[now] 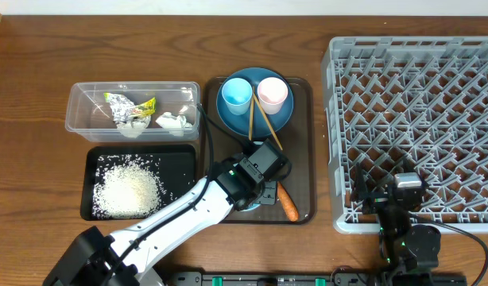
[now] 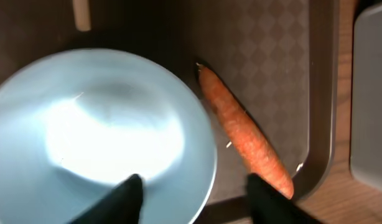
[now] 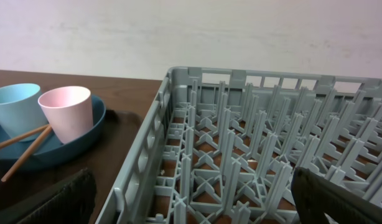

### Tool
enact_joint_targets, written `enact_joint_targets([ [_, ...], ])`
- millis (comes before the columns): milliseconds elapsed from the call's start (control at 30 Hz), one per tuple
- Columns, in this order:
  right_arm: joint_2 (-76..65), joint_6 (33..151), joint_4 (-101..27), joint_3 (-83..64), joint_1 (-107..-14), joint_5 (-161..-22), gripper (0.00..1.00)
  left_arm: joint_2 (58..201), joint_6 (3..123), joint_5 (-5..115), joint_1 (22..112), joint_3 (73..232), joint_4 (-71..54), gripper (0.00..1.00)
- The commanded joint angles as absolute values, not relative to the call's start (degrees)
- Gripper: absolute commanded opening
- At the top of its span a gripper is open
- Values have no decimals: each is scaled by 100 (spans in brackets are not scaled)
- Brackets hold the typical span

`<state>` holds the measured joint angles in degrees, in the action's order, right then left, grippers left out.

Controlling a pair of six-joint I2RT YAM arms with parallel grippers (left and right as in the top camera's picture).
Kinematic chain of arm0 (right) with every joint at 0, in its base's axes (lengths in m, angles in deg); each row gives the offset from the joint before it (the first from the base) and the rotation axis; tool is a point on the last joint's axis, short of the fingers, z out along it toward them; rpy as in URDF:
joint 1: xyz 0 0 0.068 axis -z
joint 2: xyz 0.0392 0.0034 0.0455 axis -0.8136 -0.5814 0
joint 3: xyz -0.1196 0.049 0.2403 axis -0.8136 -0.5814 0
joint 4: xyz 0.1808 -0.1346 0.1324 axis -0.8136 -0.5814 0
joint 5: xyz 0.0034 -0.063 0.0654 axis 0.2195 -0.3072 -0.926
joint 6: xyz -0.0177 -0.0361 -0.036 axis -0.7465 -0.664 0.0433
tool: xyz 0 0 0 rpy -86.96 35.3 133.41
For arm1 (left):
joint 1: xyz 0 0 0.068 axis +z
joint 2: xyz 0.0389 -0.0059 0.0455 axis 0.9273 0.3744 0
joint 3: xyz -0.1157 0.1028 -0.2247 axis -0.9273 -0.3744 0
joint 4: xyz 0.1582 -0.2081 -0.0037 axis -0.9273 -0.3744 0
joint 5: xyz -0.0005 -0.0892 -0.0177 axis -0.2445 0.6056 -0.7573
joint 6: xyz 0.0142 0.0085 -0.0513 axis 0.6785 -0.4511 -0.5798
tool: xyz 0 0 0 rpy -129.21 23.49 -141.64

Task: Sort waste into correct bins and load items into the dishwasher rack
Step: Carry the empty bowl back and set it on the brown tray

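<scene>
A: Far left first, go
B: On the worktop [image 1: 37, 48] there's the clear tub [image 1: 72, 111], with the yellow-green wrapper [image 1: 126, 107] and the white tissue [image 1: 171, 121] inside. Just nearer the robot is the black tray [image 1: 179, 168], with the rice [image 1: 129, 191] heaped in its left half
A: Middle?
B: That's the brown serving tray [image 1: 300, 159]. At its far end sits the blue plate [image 1: 228, 117], with the light-blue cup [image 1: 237, 94] and pink cup [image 1: 273, 93] upright on it, side by side. The chopsticks [image 1: 251, 123] lie across the plate's near rim. At the near end is the light-blue bowl [image 2: 104, 130], mostly hidden under the left arm from overhead
A: Pincer there?
B: The left pincer [image 2: 194, 199] straddles the bowl's right rim, jaws partly spread. One finger [image 2: 125, 199] is over the bowl's inside, the other outside on the carrot side. It's gripping nothing, and I cannot tell if either finger touches. The carrot [image 2: 244, 140] lies slanted on the serving tray, just right of the bowl
A: Right side?
B: There's the grey rack [image 1: 333, 127], pegs upright. The right pincer [image 3: 197, 208] is at its near-left corner, jaws spread wide, holding nothing
</scene>
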<state>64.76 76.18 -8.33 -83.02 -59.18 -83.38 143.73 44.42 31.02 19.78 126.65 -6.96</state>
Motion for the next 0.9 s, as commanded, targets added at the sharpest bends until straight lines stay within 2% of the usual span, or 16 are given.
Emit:
enact_joint_targets([
  [0, 6474, 7557, -857, -8311, -5815, -8321, 99, 14393, 4412, 2968, 1972, 12739, -685, 58],
  [133, 6474, 7557, -857, -8311, -5815, -8321, 99, 14260, 4407, 2971, 1970, 12772, -613, 62],
  [433, 6474, 7557, -857, -8311, -5815, -8321, 99, 13860, 4276, 2971, 1908, 12967, -595, 63],
  [667, 6474, 7557, -857, -8311, -5815, -8321, 99, 13882, 4025, 2920, 1275, 12964, -359, 63],
  [867, 6474, 7557, -857, -8311, -5815, -8321, 99, 14185, 3065, 2359, 719, 12943, -64, 62],
])
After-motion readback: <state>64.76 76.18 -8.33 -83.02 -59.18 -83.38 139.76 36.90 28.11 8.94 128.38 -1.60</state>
